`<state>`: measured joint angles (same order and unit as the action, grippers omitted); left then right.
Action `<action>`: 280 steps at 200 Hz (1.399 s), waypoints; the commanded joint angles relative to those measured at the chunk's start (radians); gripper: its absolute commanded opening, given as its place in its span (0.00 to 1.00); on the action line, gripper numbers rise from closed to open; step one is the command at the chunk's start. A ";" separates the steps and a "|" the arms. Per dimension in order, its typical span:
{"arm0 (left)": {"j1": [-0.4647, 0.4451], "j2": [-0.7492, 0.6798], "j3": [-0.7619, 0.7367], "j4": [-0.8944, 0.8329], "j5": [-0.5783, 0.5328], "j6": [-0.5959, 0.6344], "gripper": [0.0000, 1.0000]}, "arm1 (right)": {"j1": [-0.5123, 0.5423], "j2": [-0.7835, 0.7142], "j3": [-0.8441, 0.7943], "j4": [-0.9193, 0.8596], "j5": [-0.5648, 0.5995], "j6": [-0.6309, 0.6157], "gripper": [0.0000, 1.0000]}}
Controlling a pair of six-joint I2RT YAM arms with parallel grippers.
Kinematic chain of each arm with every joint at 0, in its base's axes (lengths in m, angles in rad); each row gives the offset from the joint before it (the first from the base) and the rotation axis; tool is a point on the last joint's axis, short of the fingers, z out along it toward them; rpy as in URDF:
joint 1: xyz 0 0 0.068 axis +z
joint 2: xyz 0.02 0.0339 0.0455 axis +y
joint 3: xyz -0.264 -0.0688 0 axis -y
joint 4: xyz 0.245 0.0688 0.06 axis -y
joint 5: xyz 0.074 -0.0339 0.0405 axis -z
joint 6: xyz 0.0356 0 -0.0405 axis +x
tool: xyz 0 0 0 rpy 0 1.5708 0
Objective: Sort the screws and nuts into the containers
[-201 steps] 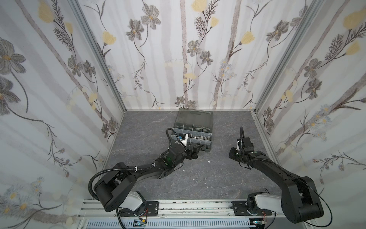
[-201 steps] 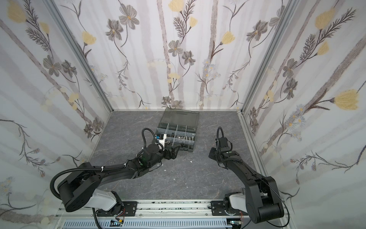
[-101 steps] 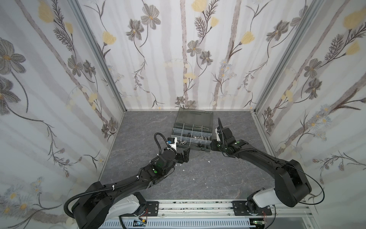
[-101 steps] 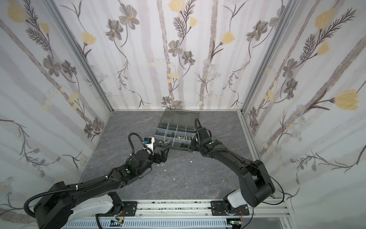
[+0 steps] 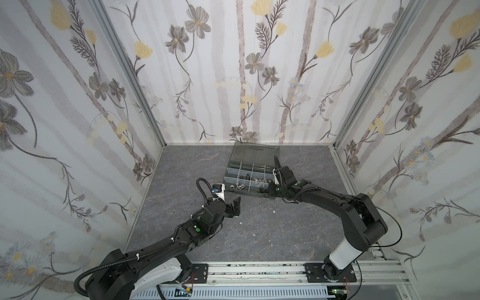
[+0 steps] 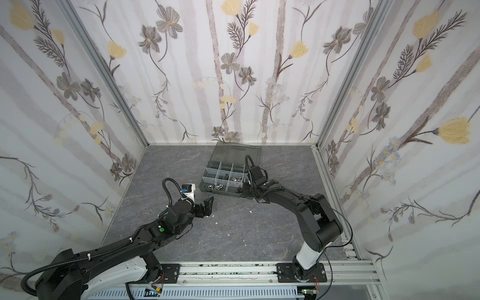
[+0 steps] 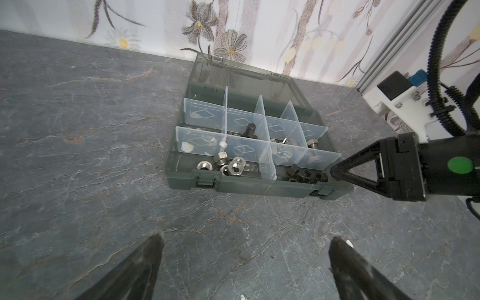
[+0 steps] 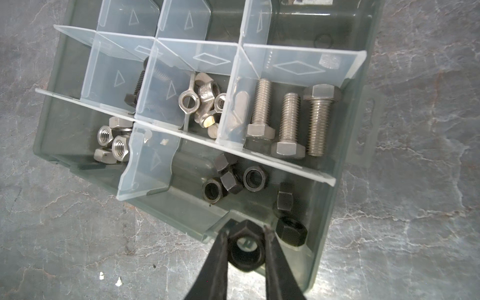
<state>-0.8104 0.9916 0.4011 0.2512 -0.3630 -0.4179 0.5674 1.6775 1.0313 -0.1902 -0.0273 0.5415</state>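
Newly at case [image 8: 168,210] corner, right fingers [image 8: 215,265] with black nut [image 8: 245,230] pinched between; left fingers [image 7: 140,270] apart.

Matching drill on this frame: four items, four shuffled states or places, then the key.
1. left gripper
2. right gripper
3. silver bolts
4. silver hex nuts

A. black nut between its fingers
B. case front row, left compartment
C. wide open, empty
D. case middle row, right-end compartment

Pairs: 1-C, 2-A, 3-D, 4-B.
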 commanded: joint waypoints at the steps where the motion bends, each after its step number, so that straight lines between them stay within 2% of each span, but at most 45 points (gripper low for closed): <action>1: 0.003 -0.012 0.000 -0.012 -0.041 -0.002 1.00 | 0.000 0.008 0.018 0.034 0.004 -0.006 0.30; 37: 0.006 -0.019 0.011 -0.041 -0.075 -0.006 1.00 | -0.006 -0.010 0.026 0.040 0.009 -0.027 0.40; 74: 0.012 -0.036 0.036 -0.088 -0.182 -0.007 1.00 | -0.041 -0.070 0.001 0.058 0.010 -0.061 0.46; 111: 0.067 -0.072 0.041 -0.112 -0.274 0.035 1.00 | -0.150 -0.232 -0.121 0.129 0.004 -0.104 0.53; 136: 0.125 -0.099 0.038 -0.107 -0.291 0.059 1.00 | -0.258 -0.359 -0.247 0.206 0.026 -0.138 0.60; 185: 0.297 -0.104 0.038 -0.059 -0.232 0.032 1.00 | -0.391 -0.515 -0.440 0.372 0.106 -0.170 0.81; 209: 0.363 -0.035 0.026 0.018 -0.214 0.064 1.00 | -0.405 -0.543 -0.494 0.442 0.240 -0.204 1.00; 215: 0.376 -0.017 0.025 0.034 -0.210 0.078 1.00 | -0.410 -0.549 -0.508 0.457 0.281 -0.217 1.00; 248: 0.432 0.049 0.013 0.139 -0.167 0.182 1.00 | -0.415 -0.613 -0.641 0.671 0.411 -0.313 1.00; 280: 0.477 0.111 -0.001 0.301 -0.153 0.283 1.00 | -0.418 -0.632 -0.808 1.016 0.465 -0.426 1.00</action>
<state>-0.3637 1.0649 0.4118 0.3660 -0.5362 -0.2379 0.1532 1.0435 0.3038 0.4950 0.3428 0.2325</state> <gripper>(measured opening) 0.998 0.995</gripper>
